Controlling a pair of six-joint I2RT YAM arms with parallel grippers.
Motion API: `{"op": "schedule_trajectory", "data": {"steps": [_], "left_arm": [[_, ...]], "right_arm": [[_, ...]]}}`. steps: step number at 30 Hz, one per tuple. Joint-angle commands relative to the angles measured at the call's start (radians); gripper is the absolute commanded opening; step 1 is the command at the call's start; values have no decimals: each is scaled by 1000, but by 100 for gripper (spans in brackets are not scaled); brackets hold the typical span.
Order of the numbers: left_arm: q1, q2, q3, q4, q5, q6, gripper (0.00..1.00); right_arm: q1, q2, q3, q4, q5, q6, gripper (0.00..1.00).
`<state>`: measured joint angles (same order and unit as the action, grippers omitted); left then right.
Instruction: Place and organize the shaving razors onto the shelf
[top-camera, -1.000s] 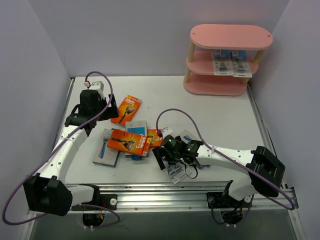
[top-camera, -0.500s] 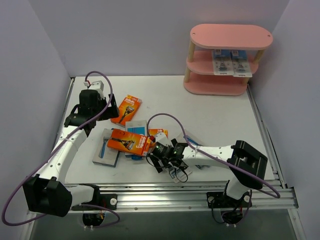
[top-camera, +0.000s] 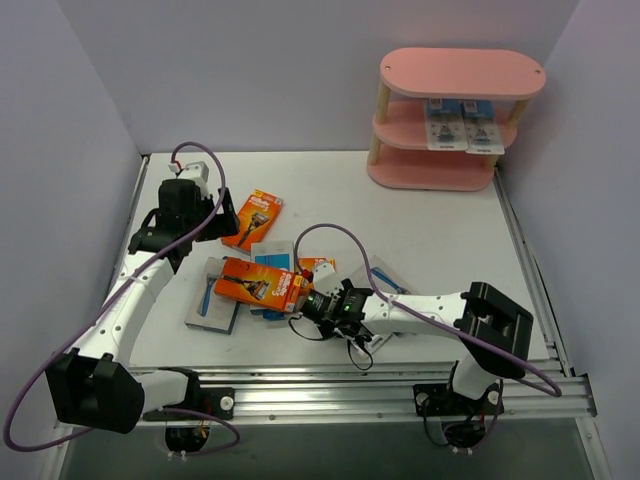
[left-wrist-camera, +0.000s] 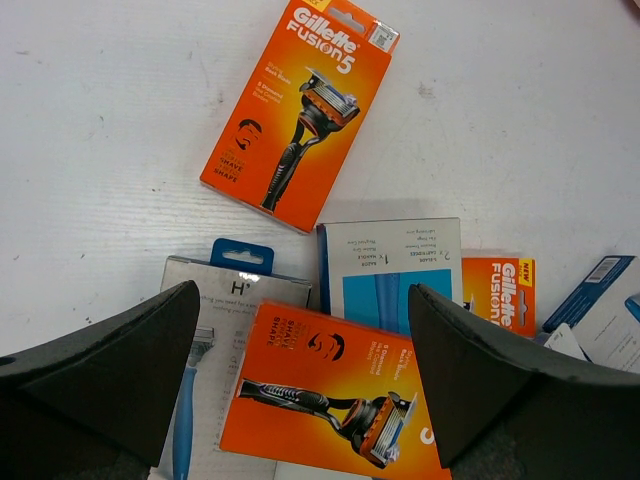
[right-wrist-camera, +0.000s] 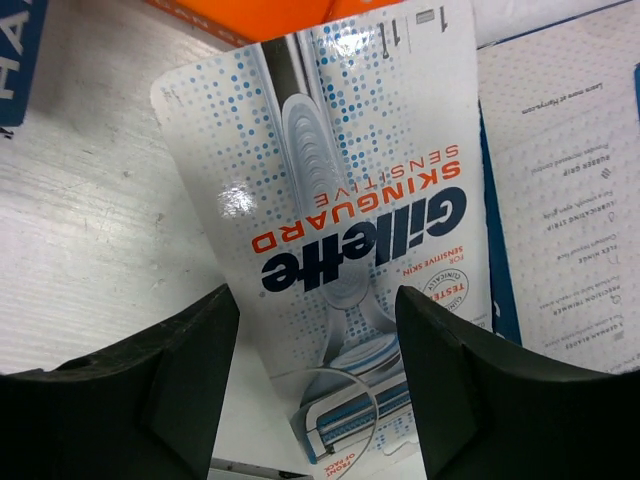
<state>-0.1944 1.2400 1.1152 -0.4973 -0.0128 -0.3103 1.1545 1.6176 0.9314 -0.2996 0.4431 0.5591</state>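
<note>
Your right hand (right-wrist-camera: 315, 320) hangs low over a white-blue Gillette card (right-wrist-camera: 350, 190) that lies flat on the worktop (right-wrist-camera: 90, 230). Its fingers are apart and do not pinch it. Your left hand (left-wrist-camera: 302, 310) is released wide above the orange boxes (left-wrist-camera: 300, 110). Two cards (top-camera: 463, 125) stand on the middle board of the shelf (top-camera: 460, 72).

Work surface: a flat white table (top-camera: 420, 215), lightly scuffed, seen between and beyond the left fingers (left-wrist-camera: 110, 360). Enclosure: plain pale-lilac walls (top-camera: 250, 80) stand at the far side, left and right. Near edge: an aluminium rail (top-camera: 300, 398). Lighting: even, casting soft shadows.
</note>
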Motion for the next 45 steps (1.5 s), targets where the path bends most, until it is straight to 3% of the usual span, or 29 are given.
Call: {"op": "schedule_trajectory", "data": {"steps": [1,5,7,8,9,13,16,17,20,23,27,45], "left_arm": [[6,-8,55,-3,13,4,94],[4,-8,58,-6,13,7,94],[4,-13,60,-7,13,8,94],[4,-14,60,-7,13,10,94],[4,-17,60,-7,13,10,94],[6,-24,61,-10,13,11,94],[6,-27,64,-12,13,13,94],[4,-27,63,-12,37,11,94],[6,-27,64,-12,45,11,94],[4,-22,64,-12,54,11,94],[4,-20,64,-12,63,10,94],[4,13,67,-9,126,-1,94]], "right_arm": [[4,-76,23,-55,63,15,58],[4,-105,27,-56,46,15,51],[4,-126,29,-59,51,24,30],[4,-134,30,-67,65,24,12],[4,-139,30,-75,77,27,3],[2,-144,50,-104,80,28,2],[4,-134,58,-116,68,28,11],[4,-133,60,-118,63,28,24],[8,-133,58,-125,55,41,47],[10,-130,41,-139,68,51,62],[10,-127,-23,-122,82,74,69],[76,-6,-57,-191,160,196,71]]}}
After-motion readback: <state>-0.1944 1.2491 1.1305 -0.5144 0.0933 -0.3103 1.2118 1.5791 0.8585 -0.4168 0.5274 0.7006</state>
